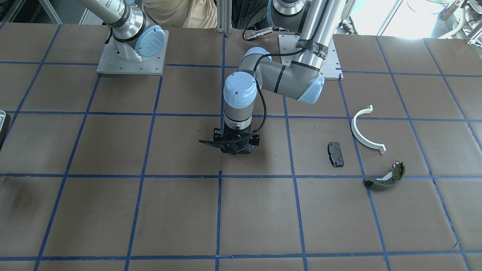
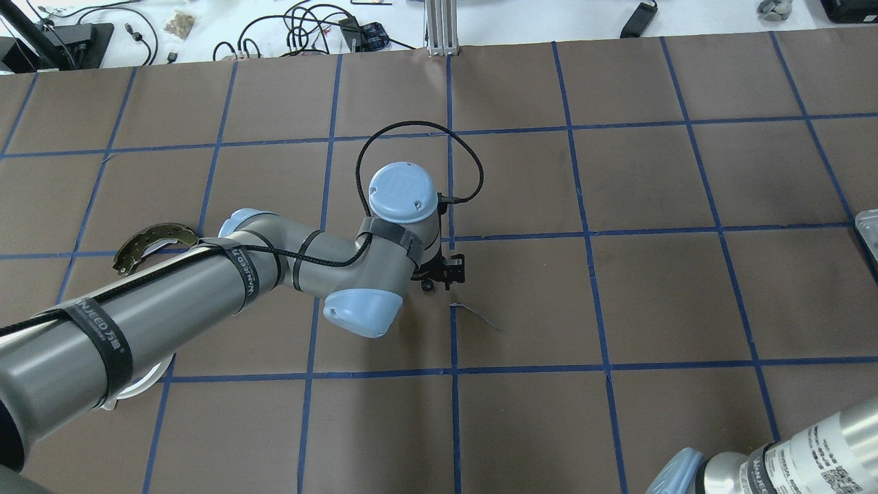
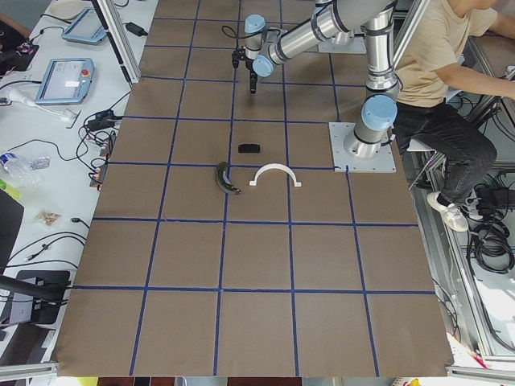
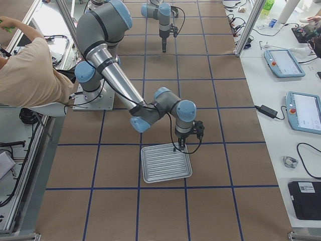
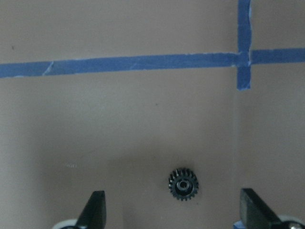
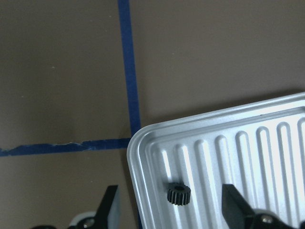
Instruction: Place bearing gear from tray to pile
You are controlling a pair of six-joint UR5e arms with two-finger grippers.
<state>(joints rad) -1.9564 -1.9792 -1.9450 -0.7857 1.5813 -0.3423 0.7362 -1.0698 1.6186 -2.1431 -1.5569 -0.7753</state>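
Note:
A small black bearing gear (image 6: 178, 194) lies in the ribbed grey-white tray (image 6: 248, 138) near its rounded corner. My right gripper (image 6: 170, 188) is open just above it, fingers either side. A second black gear (image 5: 183, 183) lies on the brown table. My left gripper (image 5: 172, 193) is open above it at the table's middle (image 1: 235, 145). The pile lies apart to one side: a white half-ring (image 1: 367, 130), a black pad (image 1: 335, 154) and an olive brake shoe (image 1: 386, 177).
Blue tape lines grid the brown table (image 1: 150, 210). The tray shows whole in the exterior right view (image 4: 165, 163), near the right arm. A seated person (image 3: 434, 72) is behind the robot bases. Operator tables with cables and tablets line the far side.

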